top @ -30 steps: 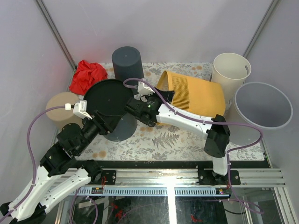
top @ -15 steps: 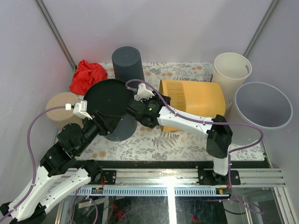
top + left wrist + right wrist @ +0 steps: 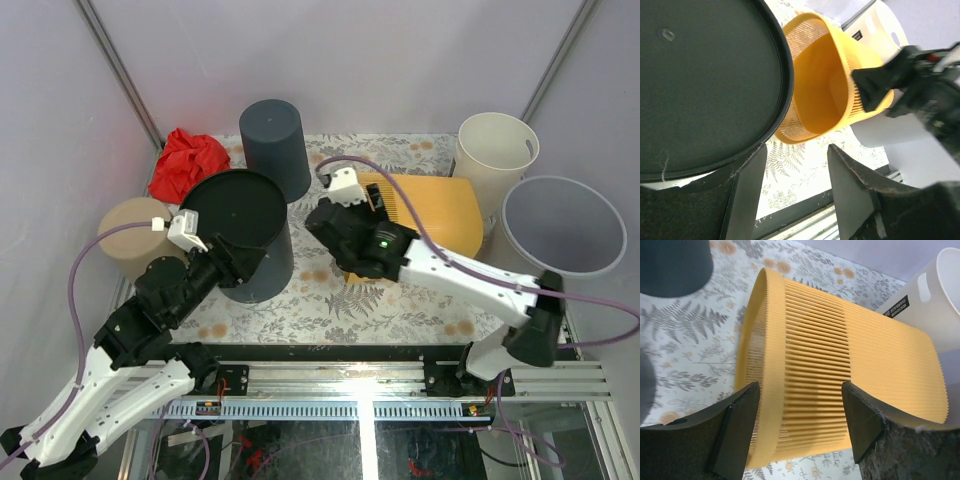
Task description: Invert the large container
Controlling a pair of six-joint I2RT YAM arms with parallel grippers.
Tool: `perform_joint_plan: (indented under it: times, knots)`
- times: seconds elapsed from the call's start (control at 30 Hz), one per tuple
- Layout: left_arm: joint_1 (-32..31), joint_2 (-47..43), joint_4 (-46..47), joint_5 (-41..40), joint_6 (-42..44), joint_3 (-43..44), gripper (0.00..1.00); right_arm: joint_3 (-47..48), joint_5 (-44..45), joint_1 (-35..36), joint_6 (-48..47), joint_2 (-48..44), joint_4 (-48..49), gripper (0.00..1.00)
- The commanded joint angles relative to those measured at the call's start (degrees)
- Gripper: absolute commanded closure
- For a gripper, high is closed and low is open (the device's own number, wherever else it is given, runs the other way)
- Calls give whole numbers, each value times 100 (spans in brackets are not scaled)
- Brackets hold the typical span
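The large container [image 3: 232, 205] is dark grey and stands at the left of the mat with its flat round bottom facing up [image 3: 700, 85]. My left gripper [image 3: 232, 262] is at its near side, open [image 3: 797, 150]. Its left finger [image 3: 747, 190] sits just under the container's edge, and only the mat shows between the fingers. My right gripper [image 3: 335, 232] hangs open [image 3: 800, 386] above a yellow ribbed basket [image 3: 840, 375] to the right. It is apart from the large container and holds nothing.
The yellow basket [image 3: 430, 205] lies on its side, mouth towards the left. A dark grey cylinder [image 3: 273, 135] and a red cloth [image 3: 188, 163] are at the back left. A tan tub [image 3: 130, 232] is far left. A white bin [image 3: 493, 150] and a wide grey bin [image 3: 563, 225] stand at the right.
My right gripper let go at the yellow basket's left rim, opened and drew back to the right over the yellow basket. The basket has shifted and lies flatter. The left arm barely moved.
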Motion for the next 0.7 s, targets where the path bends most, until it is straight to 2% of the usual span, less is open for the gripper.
perform_joint_plan:
  times: [0.0, 0.23, 0.37, 0.5, 0.67]
  knots:
    - [-26, 316, 333, 274, -118, 131, 49, -510, -362, -72, 11, -1040, 970, 27]
    - [-31, 811, 917, 794, -299, -1, 51, -1370, -250, -200, 493, -2090, 762, 26]
    - [-98, 1185, 1124, 889, -336, 130, 51, -2253, -488, -614, 727, -2972, 973, 25]
    - [-393, 1695, 1206, 661, -347, 414, 52, -2908, -947, -1178, 739, -3830, 1261, 25]
    - [-973, 2474, 1264, 66, -329, 799, 52, -3099, -1031, -1518, 667, -4208, 1198, 22]
